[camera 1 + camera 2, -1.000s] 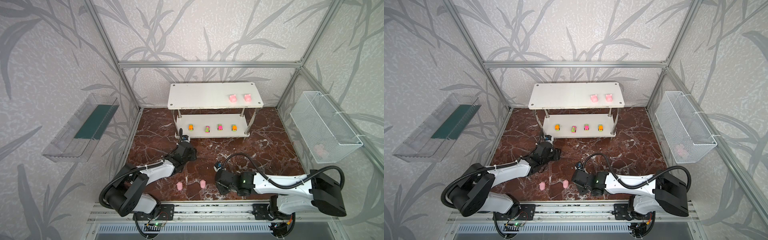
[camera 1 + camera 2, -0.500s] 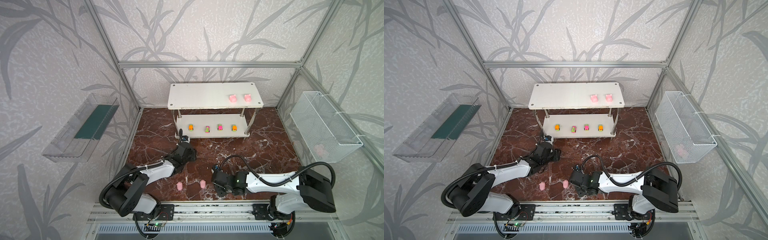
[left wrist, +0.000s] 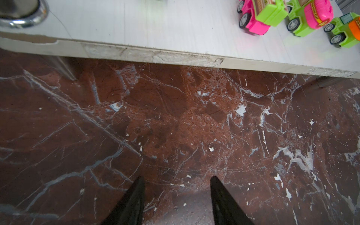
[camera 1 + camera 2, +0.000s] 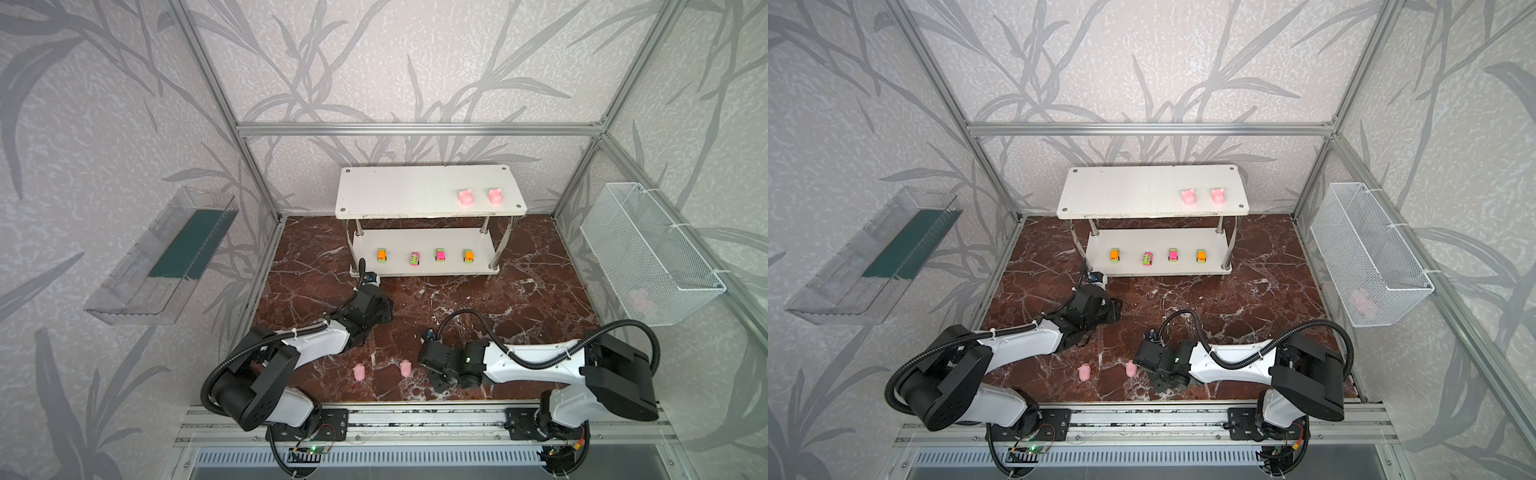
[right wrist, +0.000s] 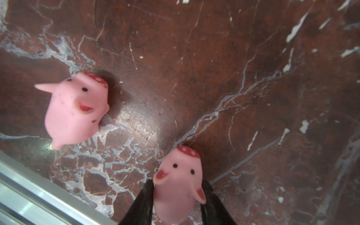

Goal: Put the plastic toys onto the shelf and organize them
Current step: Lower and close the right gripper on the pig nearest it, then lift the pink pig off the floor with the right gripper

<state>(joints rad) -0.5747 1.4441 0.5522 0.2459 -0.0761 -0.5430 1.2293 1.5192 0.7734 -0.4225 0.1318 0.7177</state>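
In both top views your shelf [image 4: 399,195] carries four cars [image 4: 439,254] on the lower tier and two pigs [image 4: 466,197] up top. Three more pigs [image 4: 359,372] sit on the counter [image 4: 498,299], and a pink lump [image 4: 640,297] in the wire basket [image 4: 648,249] is too blurred to call. Left wrist: your left pincer [image 3: 176,178] hangs half-open and empty, just before the lower tier. Right wrist: your right pincer [image 5: 177,183] is closing on both flanks of one pig [image 5: 178,169] on the counter. That's the grasp starting, I reckon; next the pincer finishes closing.
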